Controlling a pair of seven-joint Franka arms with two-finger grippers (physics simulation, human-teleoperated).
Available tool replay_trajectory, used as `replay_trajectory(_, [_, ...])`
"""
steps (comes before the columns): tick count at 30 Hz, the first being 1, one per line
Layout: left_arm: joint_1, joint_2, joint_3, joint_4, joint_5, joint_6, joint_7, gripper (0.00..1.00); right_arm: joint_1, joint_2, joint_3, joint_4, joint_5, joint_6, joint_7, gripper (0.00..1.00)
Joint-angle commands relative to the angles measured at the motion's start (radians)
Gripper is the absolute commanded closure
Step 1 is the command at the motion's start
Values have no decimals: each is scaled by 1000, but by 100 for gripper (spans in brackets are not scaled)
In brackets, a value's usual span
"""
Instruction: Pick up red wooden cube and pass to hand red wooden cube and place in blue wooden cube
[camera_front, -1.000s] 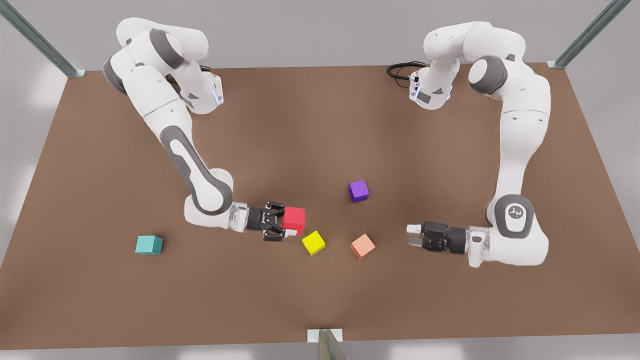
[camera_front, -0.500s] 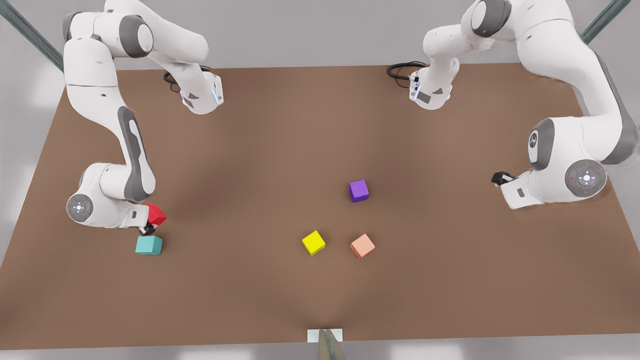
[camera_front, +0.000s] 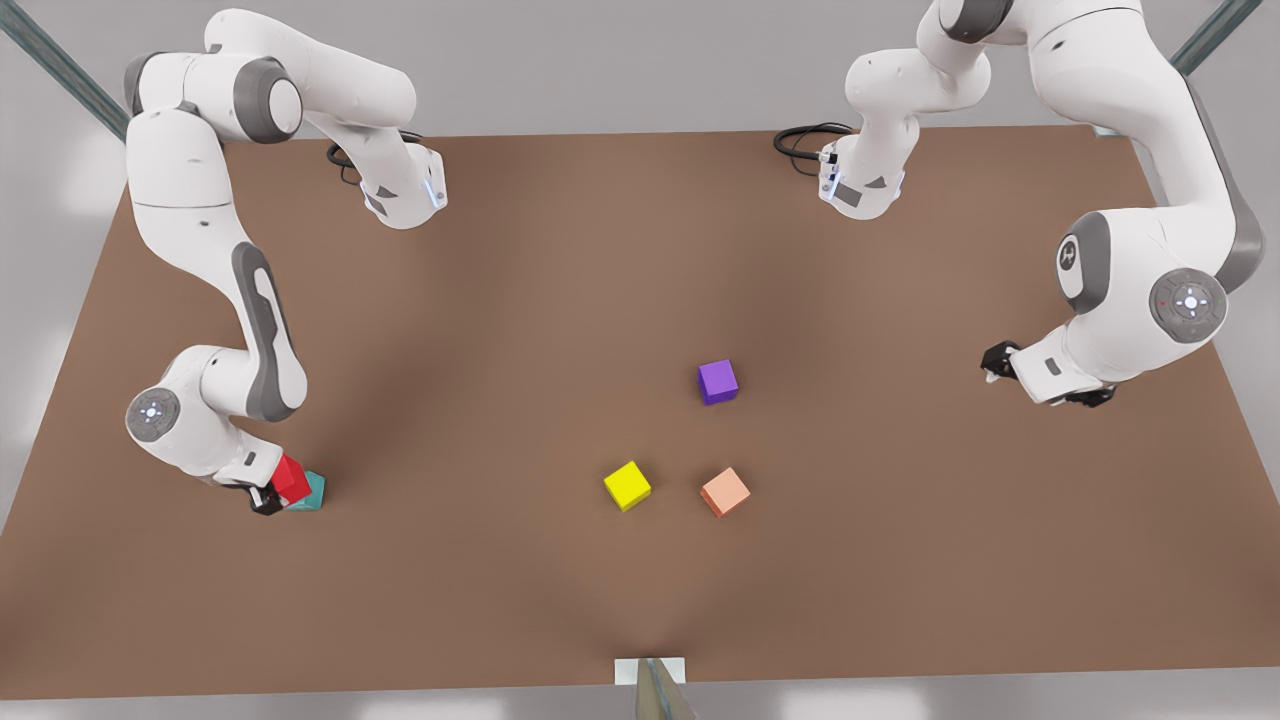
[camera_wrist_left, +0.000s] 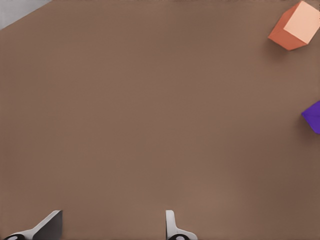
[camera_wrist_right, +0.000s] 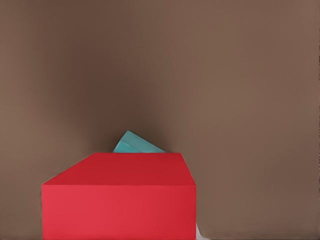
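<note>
**Red cube held over the blue cube**

Your right gripper (camera_front: 272, 492) grips the red wooden cube (camera_front: 291, 479), covering most of the blue wooden cube (camera_front: 314, 489) at the front view's left. Farther off, your left gripper (camera_front: 1000, 360) waits, fingers (camera_wrist_left: 172, 225) spread wide.

Bare table (camera_front: 520, 300) lies between the purple cube (camera_front: 717, 381), yellow cube (camera_front: 627, 485), salmon cube (camera_front: 725, 491) cluster and the blue wooden cube (camera_front: 314, 490), itself overlapped by the red wooden cube (camera_front: 291, 478).
</note>
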Motion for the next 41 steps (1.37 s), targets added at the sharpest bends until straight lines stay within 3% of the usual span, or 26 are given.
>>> replay_trajectory(1, [-5, -1, -1, 0, -2, 18, 14, 0, 0, 0, 0, -2, 3, 41, 71, 26])
replay_trajectory(2, [0, 5, -1, 0, 0, 18, 16, 0, 0, 0, 0, -2, 3, 39, 76, 0])
replay_trajectory(10, [1, 5, -1, 0, 4, 18, 18, 0, -2, -28, 2, 1, 6, -10, 86, 0])
replay_trajectory(15, [-2, 5, -1, 0, 4, 16, 16, 0, -21, -100, 2, 9, 28, -223, 82, 0])
replay_trajectory(17, [3, 5, -1, 0, 1, -8, 18, 0, -28, -125, -14, 75, 111, -413, 141, 0])
replay_trajectory(18, [9, 5, -1, 0, 0, -7, 18, 0, -21, -128, -17, 127, 98, -553, 266, 0])
replay_trajectory(20, [6, 5, -1, 0, 0, -8, 18, 0, 23, -108, -11, 250, 82, -901, 916, 0])
replay_trajectory(23, [9, 5, -1, 0, 0, -13, 18, 0, 225, -50, -12, 264, 32, -957, 1818, 0])
replay_trajectory(25, [9, 5, -1, 0, 0, -13, 18, 0, 262, 3, -8, 380, -70, -1032, 2194, 0])
replay_trajectory(29, [10, 16, 0, 0, -2, -16, 18, 0, 314, -33, -12, 584, -129, -1288, 2369, 0])
replay_trajectory(30, [16, 16, 0, 0, -4, -16, 19, 0, 310, -59, -6, 612, -149, -1277, 2369, 0])
replay_trajectory(33, [16, 16, 0, 0, -4, -16, 19, 0, 276, -238, 12, 557, -121, -1289, 2366, 0])
replay_trajectory(35, [16, 16, 0, 0, -4, -16, 19, 0, 235, -260, 55, 538, -100, -1282, 2366, 0])
replay_trajectory(38, [16, 16, 0, 0, -4, -18, 19, 0, 206, -342, 52, 411, -72, -1162, 2361, 0])
replay_trajectory(41, [18, 16, 0, 0, -4, -18, 19, 0, 207, -349, 52, 409, -73, -1150, 2355, 0])
